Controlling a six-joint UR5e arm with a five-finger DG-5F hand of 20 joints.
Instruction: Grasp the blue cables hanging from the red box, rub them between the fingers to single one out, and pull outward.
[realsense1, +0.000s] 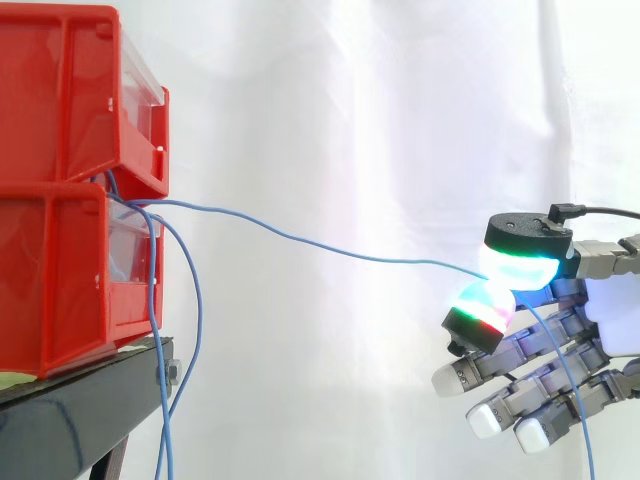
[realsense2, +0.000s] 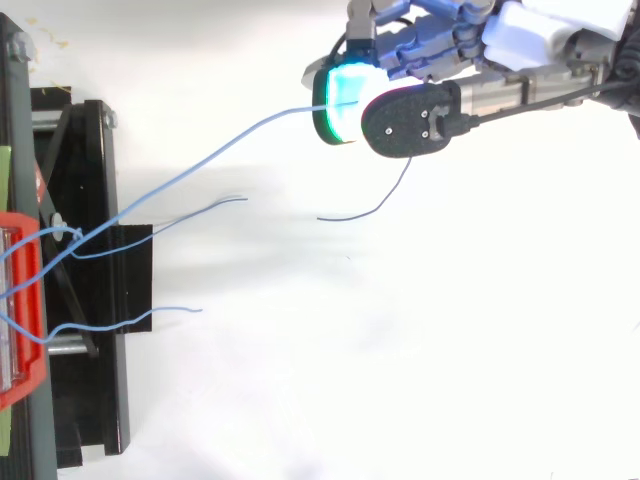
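Two red boxes are stacked on a black stand at the left. Thin blue cables come out between them. One blue cable runs almost level to the right, slightly sagging, into my hand. My glowing thumb and fingertip pads pinch it, and its free end hangs down past the hand. In the top view the same pulled cable stretches from the box to the hand, passing over the stand. Two other blue cables hang loose beside the lower box.
The black stand carries the red boxes at the left edge. A white curtain lies behind and below the work. The loose cable ends lie beside the stand.
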